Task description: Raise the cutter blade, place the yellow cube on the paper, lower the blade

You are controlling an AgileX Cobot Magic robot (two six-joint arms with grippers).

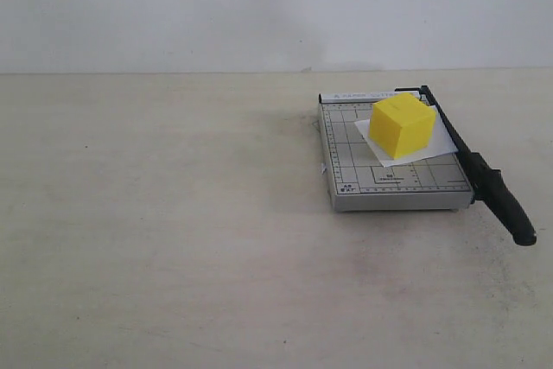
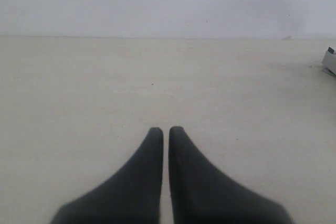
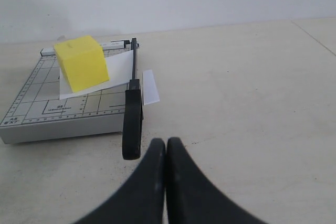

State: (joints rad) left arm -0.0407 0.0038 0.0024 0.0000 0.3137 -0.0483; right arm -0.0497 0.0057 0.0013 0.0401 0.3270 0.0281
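The yellow cube [image 1: 402,125] [image 3: 82,62] rests on the white paper [image 1: 428,146] [image 3: 119,68], which lies on the grey gridded trimmer board [image 1: 393,181] [image 3: 52,109]. The cutter blade [image 1: 479,172] [image 3: 133,114] lies lowered along the board's edge, its thick black handle sticking out past the front. A strip of the paper shows on the far side of the blade in the right wrist view. My right gripper [image 3: 166,142] is shut and empty, just short of the handle's end. My left gripper [image 2: 165,130] is shut and empty over bare table. Neither gripper appears in the exterior view.
A pale table [image 1: 173,231] runs to a white wall [image 1: 259,6] behind. One corner of the trimmer board [image 2: 331,61] shows at the edge of the left wrist view.
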